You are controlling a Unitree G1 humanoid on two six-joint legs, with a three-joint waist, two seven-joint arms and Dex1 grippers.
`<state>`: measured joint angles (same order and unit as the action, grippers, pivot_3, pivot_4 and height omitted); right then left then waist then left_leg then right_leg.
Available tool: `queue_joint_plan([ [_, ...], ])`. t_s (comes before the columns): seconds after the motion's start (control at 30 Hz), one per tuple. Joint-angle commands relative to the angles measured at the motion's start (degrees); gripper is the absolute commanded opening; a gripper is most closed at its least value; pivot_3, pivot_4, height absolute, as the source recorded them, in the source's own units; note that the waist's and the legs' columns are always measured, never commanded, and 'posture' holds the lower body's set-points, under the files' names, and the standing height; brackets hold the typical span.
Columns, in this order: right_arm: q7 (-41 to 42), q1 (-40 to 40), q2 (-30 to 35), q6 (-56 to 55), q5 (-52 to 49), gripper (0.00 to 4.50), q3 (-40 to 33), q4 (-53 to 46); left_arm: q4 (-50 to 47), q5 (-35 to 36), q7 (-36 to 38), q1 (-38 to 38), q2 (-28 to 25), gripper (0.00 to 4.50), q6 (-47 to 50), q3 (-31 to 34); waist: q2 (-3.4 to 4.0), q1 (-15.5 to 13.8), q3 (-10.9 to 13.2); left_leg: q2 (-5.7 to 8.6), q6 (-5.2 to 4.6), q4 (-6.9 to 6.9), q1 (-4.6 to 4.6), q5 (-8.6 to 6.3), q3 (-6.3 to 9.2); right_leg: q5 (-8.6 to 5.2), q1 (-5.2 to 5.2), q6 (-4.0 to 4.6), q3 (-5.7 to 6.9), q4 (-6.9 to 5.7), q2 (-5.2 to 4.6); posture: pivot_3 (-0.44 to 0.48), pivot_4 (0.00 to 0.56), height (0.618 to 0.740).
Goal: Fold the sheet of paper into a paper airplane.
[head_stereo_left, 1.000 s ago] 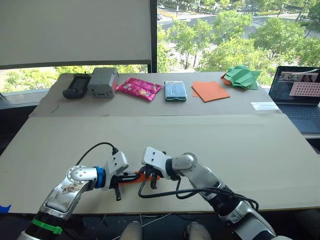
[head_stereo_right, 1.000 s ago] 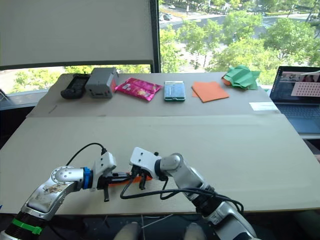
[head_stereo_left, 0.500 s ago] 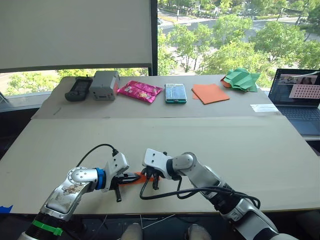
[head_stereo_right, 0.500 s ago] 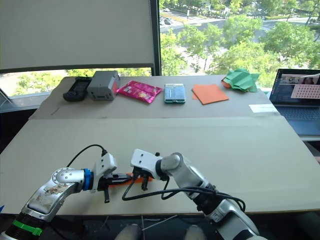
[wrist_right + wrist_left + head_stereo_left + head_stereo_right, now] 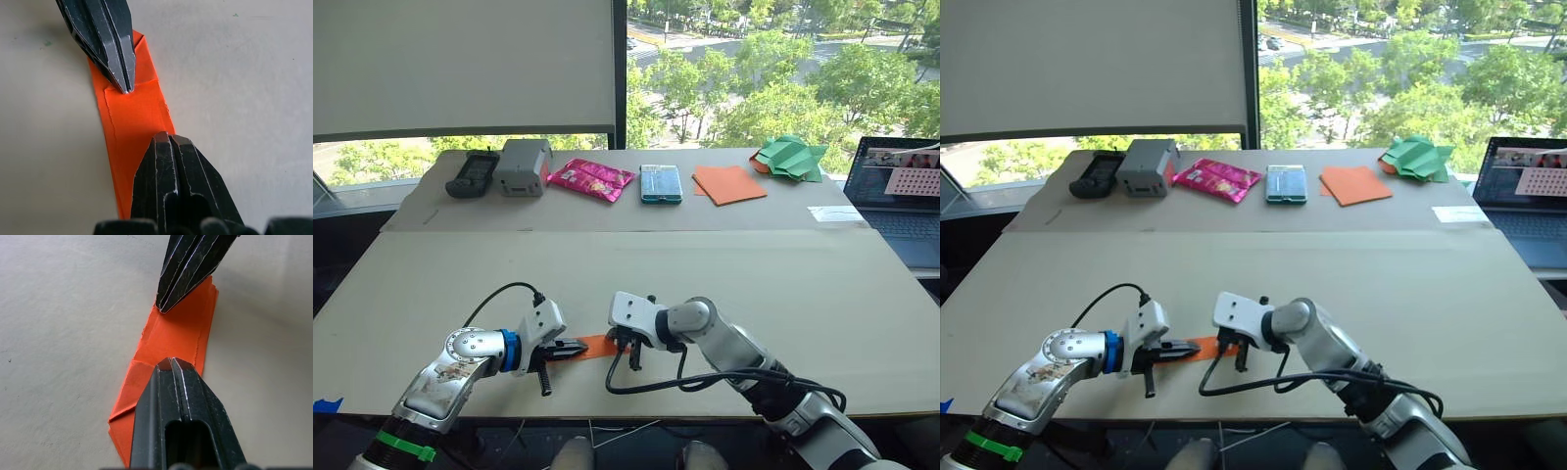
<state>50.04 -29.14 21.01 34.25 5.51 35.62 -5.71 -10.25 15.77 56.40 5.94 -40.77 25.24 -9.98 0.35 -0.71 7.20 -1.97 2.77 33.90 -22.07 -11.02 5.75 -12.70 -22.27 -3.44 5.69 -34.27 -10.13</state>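
Note:
The sheet of paper (image 5: 600, 345) lies flat near the table's front edge, folded into a narrow bright orange strip with layered flaps and creases (image 5: 172, 335). My left gripper (image 5: 576, 347) is shut, its tip resting on the strip's left end. My right gripper (image 5: 631, 350) is shut too, its tip pressing down on the right end. In the right wrist view the paper (image 5: 131, 120) runs between the two black tips, with bare orange between them. The part of the strip under each tip is hidden.
On the far table stand a black device (image 5: 473, 173), a grey box (image 5: 521, 154), a pink packet (image 5: 591, 178), a teal case (image 5: 661, 183), smooth orange sheets (image 5: 728, 183) and a green paper shape (image 5: 790, 157). A laptop (image 5: 901, 186) sits at far right.
My right gripper has slid to the right along the paper, so more orange shows between the two tips. The left gripper has held still. The camera shifted slightly.

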Motion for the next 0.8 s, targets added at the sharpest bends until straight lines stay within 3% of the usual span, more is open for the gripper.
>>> queue_joint_plan([
  [0.03, 1.06, 3.51, 4.25, 3.6, 2.29, 0.05, 2.13, 4.42, 1.37, -1.18, -0.19, -0.24, -0.3, 0.0, 0.52, -0.47, 0.01, -0.01, -0.06, 0.0, 0.0, 0.0, 0.0, 0.0, 0.0, 0.0, 0.01, 0.0, 0.0, 0.02, 0.0, 0.0, 0.15, 0.702],
  [0.47, 0.38, 4.64, 9.37, 2.46, 3.0, 0.05, 0.52, 0.81, 1.69, -1.15, 0.17, -0.22, -0.44, 0.0, 0.26, -0.6, -0.07, -0.23, -0.2, 0.01, 0.05, 0.01, -0.07, -0.03, -0.01, -0.01, 0.03, -0.01, 0.0, 0.18, -0.01, 0.0, 0.15, 0.702],
  [0.8, 2.87, 5.14, 7.23, -3.8, -6.81, 0.05, -8.99, -10.33, 1.95, -1.19, 0.38, 0.05, -0.25, 0.0, 0.02, -0.76, -0.28, -0.05, 0.12, 0.0, 0.04, 0.02, -0.22, -0.03, -0.02, -0.01, -0.07, -0.02, 0.03, 0.2, -0.01, 0.0, 0.15, 0.702],
])
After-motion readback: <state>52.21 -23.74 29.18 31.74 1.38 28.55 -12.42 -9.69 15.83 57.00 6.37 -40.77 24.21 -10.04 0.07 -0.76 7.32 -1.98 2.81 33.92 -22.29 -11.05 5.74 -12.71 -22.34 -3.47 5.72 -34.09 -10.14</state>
